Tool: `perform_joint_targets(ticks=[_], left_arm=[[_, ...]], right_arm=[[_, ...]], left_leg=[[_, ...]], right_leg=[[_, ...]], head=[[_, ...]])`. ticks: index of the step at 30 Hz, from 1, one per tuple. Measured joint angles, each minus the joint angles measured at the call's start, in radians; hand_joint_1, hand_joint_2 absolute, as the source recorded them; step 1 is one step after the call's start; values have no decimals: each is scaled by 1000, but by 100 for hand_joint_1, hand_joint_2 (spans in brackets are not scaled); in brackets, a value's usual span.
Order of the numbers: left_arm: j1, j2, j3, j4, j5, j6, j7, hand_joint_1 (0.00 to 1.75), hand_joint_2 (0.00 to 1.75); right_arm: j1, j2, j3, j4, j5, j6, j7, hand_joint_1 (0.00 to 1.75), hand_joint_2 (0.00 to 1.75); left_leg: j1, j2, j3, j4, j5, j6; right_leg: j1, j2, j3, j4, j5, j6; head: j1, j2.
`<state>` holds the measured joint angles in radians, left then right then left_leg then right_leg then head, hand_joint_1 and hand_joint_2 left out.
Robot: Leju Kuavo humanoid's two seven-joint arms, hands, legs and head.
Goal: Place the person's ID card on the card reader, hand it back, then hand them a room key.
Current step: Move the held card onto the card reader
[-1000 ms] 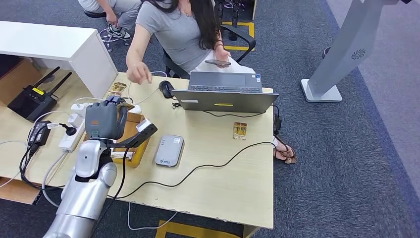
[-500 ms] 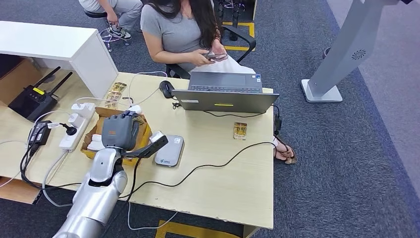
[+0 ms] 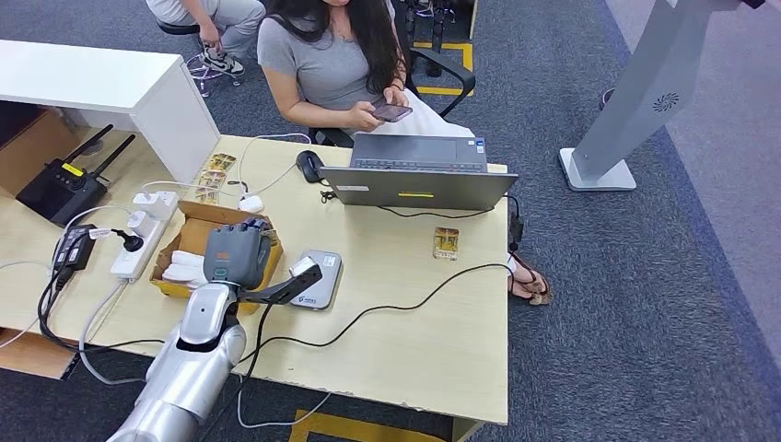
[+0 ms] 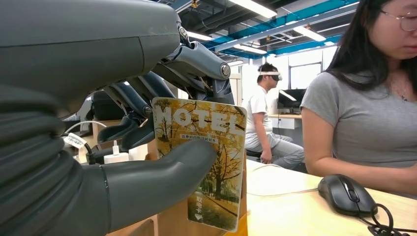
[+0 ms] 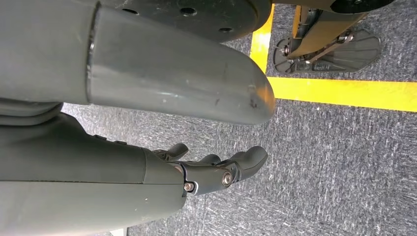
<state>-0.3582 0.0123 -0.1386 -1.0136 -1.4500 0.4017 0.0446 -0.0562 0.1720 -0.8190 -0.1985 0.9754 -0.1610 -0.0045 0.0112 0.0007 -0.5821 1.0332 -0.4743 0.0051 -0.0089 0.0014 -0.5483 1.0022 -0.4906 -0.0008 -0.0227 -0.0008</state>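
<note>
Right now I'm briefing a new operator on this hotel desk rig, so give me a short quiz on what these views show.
1. True or false: the left hand holds a card printed HOTEL.
2. What is the person at the desk holding? A) a mouse B) a phone C) a key
3. Fill in: the right hand hangs over the ____.

Key: 1 true. 2 B, the phone; the mouse lies on the desk. 3 floor, grey carpet with a yellow line; the hand holds nothing.
</note>
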Motion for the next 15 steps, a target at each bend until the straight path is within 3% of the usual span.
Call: perform_joint_targets(ticks=[7, 15], left_arm=[[11, -10, -13, -14, -12, 5, -14, 175, 175], [70, -16, -32, -157, -1, 29, -22, 175, 175]], right_arm=[[0, 0, -3, 2, 3, 0, -3, 0, 0], [0, 0, -16, 2, 6, -2, -6, 0, 0]], left_leg=[[0, 0, 0, 0, 0, 0], [0, 0, -3, 0, 0, 0]], right_leg=[[0, 0, 0, 0, 0, 0], [0, 0, -2, 0, 0, 0]], head=[[0, 0], [0, 0]])
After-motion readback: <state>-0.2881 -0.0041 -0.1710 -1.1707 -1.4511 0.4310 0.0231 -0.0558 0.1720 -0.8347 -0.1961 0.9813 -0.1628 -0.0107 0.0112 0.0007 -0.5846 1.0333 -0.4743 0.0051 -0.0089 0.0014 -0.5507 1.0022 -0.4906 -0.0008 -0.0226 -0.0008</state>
